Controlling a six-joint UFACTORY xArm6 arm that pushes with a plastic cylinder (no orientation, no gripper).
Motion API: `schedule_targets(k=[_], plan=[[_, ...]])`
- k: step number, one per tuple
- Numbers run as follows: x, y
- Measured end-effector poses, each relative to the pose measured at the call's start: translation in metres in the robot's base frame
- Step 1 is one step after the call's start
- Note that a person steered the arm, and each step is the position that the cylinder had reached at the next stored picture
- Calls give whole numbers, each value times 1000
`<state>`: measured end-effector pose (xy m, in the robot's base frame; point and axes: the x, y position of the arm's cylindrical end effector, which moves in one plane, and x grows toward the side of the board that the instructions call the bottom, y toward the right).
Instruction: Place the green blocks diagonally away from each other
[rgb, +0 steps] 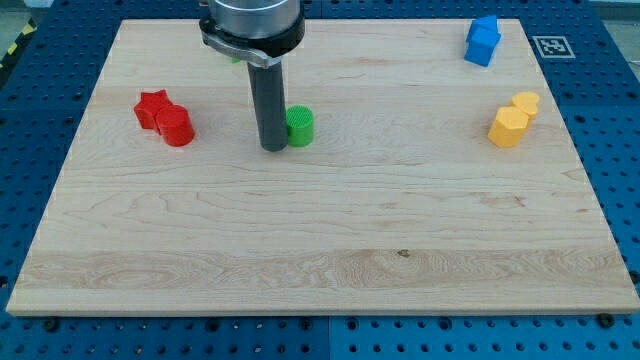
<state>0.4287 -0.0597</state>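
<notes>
On the wooden board (330, 230), my tip (273, 148) touches the ribbed green cylinder (299, 126).

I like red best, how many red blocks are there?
2: a red star block and a red round block, touching, at the view's left. None seems hidden.

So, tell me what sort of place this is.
Probably a robotics lab bench. A wooden board lies on a blue perforated table, with a printed marker tag at the view's top right. My tip rests just left of a green cylinder block, among other small coloured blocks.
</notes>
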Motion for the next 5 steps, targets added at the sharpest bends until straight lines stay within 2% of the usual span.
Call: schedule_targets(k=[1,4,5], plan=[[-19,0],[-156,-13],[-158,-13]])
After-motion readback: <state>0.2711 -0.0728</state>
